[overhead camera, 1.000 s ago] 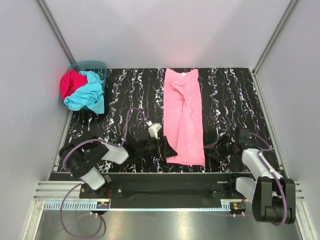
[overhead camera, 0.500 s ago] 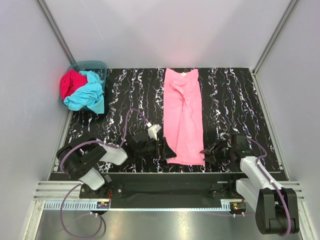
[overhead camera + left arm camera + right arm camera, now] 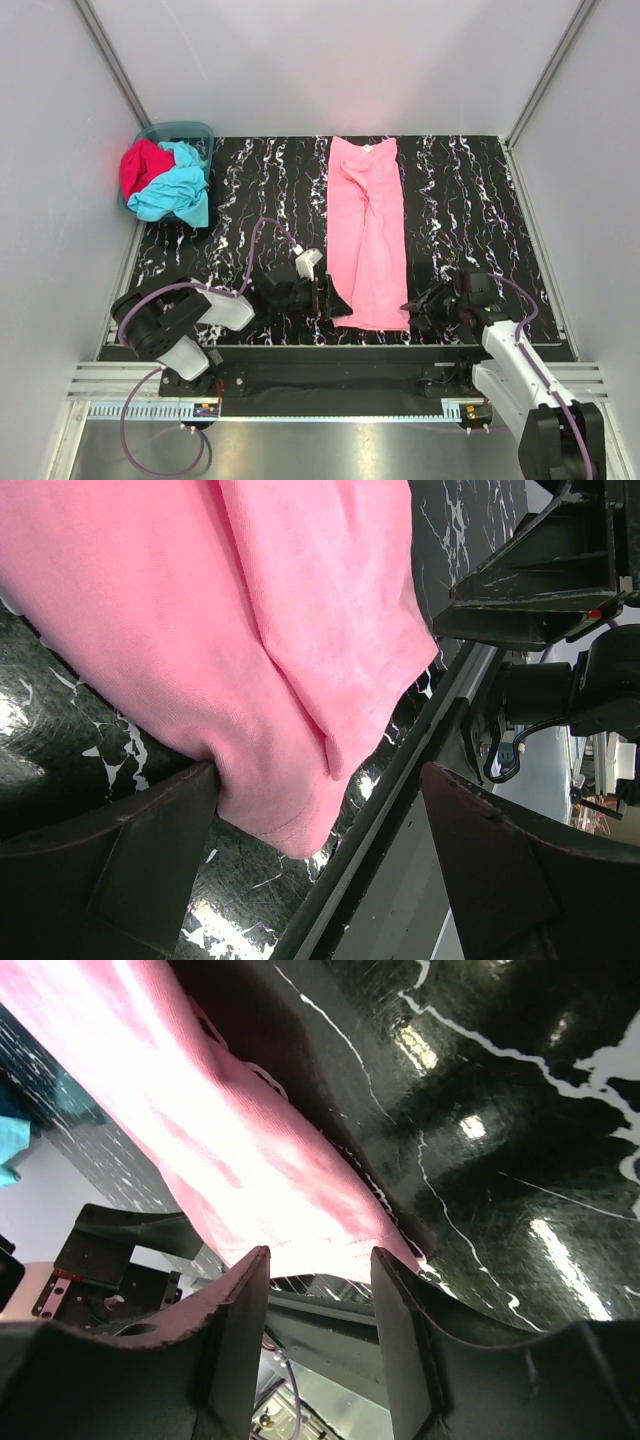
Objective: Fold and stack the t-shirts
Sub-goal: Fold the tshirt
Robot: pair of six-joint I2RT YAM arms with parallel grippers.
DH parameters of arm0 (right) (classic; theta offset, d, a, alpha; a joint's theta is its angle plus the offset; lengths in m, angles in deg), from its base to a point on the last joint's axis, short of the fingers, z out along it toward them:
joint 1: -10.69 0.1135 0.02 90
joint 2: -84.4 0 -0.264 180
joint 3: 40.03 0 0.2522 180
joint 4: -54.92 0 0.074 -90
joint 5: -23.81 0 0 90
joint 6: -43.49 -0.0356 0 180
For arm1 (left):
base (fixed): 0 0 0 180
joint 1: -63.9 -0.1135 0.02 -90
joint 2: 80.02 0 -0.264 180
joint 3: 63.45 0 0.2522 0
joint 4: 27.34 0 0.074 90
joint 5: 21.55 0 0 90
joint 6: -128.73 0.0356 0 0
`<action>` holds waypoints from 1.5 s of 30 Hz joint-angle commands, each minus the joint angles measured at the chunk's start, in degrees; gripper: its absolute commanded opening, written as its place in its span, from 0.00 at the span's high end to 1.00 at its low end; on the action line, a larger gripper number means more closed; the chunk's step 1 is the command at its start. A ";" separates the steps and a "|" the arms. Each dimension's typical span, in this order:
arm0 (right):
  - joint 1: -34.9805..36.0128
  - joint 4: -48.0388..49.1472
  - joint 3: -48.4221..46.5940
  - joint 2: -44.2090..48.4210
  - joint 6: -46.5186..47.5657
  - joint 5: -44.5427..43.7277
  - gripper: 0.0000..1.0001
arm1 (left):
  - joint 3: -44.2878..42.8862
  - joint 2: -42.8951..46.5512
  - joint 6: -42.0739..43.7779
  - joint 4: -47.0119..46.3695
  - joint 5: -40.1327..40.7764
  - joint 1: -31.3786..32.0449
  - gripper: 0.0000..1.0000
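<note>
Two robot arms work at a black, white-veined table [image 3: 240,200] that fills the floor of a white-walled enclosure [image 3: 330,60], their bases bolted along its near edge. Down the middle lies the light pink t-shirt [image 3: 366,235], folded into a long narrow strip. It runs from the far edge, collar end away from the arms, to just short of the near edge. Open table surface shows on both sides of the strip, more on the left than on the right.

In the far left corner, close against the wall, sits a teal basket [image 3: 175,128]. It holds the other two shirts in a crumpled heap. The turquoise t-shirt [image 3: 175,190] spills over the basket's front rim, and the crimson t-shirt [image 3: 140,165] is bunched behind it on the wall side.

Both arms lie low, reaching inward to the strip's near hem from opposite sides. The left gripper [image 3: 335,298] is at the hem's left corner, spread wide and unclenched. Its wrist camera shows the rounded fold of that corner lying between the two fingers, one finger [image 3: 150,850] touching the cloth and the other apart from it, out toward the table's near edge. The right gripper [image 3: 415,305] is at the hem's right corner, its jaws parted partway and gripping nothing. Seen from its wrist, the hem lies flat on the table just beyond the fingertips [image 3: 240,1300].
</note>
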 commanded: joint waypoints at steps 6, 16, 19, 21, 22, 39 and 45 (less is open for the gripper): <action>0.42 -8.63 -6.76 1.40 3.07 -6.15 0.47 | 3.65 -1.60 0.66 8.37 1.35 0.55 0.09; 0.42 -12.60 -10.54 -3.68 7.30 -10.91 0.47 | 3.83 -1.69 0.13 6.17 -0.06 0.47 0.09; 0.42 -12.51 -11.43 -7.54 8.97 -10.47 0.47 | 3.31 -1.25 0.31 6.70 -0.41 0.47 0.09; 0.33 -11.98 -12.04 -9.22 9.84 -9.25 0.46 | 2.87 -0.90 0.40 6.79 -0.59 0.47 0.09; 0.42 -11.46 -12.13 -10.54 10.02 -8.80 0.46 | 2.69 -0.99 0.31 6.87 -0.76 0.47 0.09; 0.51 -4.78 -14.50 -23.29 12.40 0.51 0.46 | 0.67 1.21 0.75 10.03 -1.55 -0.41 0.09; 0.42 -4.07 -14.68 -25.14 12.75 2.10 0.46 | 0.40 3.40 1.28 12.14 -1.47 -1.20 0.09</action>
